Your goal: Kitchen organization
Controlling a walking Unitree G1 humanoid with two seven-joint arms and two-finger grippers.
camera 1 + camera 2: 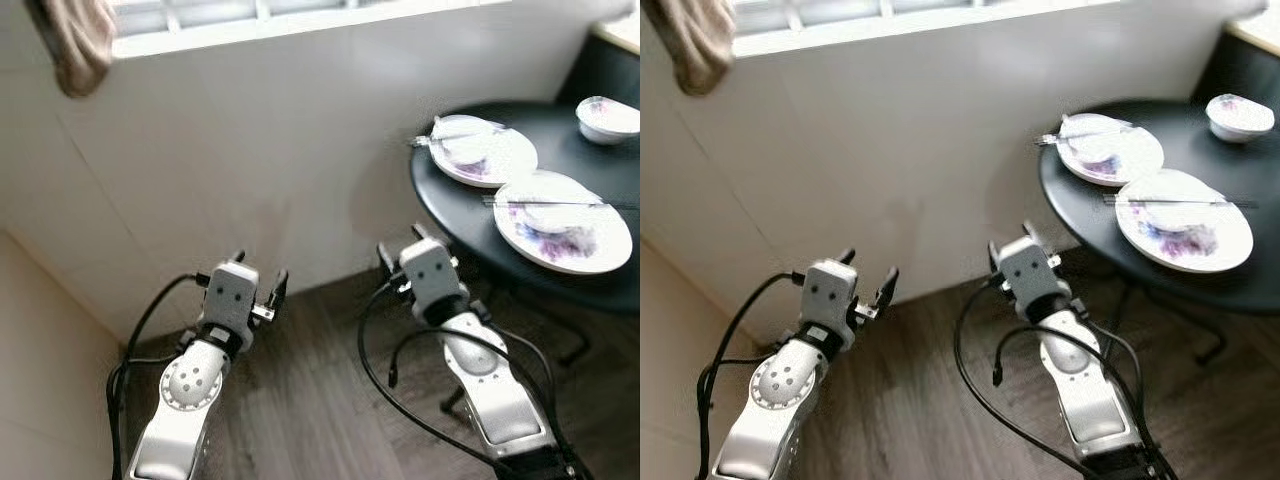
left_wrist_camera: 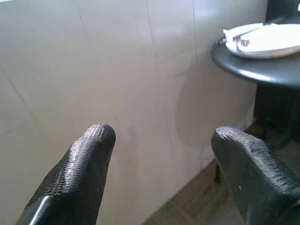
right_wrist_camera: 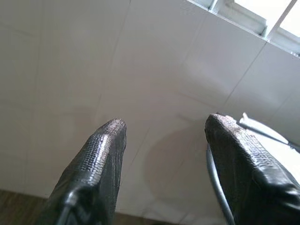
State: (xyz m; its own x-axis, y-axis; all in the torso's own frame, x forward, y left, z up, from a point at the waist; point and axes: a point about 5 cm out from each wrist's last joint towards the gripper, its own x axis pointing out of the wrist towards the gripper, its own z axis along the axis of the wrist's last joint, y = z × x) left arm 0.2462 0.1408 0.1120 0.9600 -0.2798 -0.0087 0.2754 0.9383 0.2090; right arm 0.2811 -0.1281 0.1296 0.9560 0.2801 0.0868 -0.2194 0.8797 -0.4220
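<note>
We see two dirty plates on the round black table (image 1: 440, 200) to our right: near plate (image 1: 562, 222) and far plate (image 1: 483, 150), close together, small bowl (image 1: 607, 118) behind. Utensils (image 1: 545, 202) lie across each plate, long axis roughly left-right. Ceramic, so stiff, slick, breakable; loose cutlery will likely slide. We'd pinch a plate at its rim, keeping it level. Left gripper (image 1: 257, 277) and right gripper (image 1: 398, 247) both have fingers spread, empty, well short of the table, facing the tiled wall (image 1: 250, 150).

White tiled wall (image 1: 300, 150), bright window (image 1: 250, 15), dark wood floor (image 1: 310, 400).
</note>
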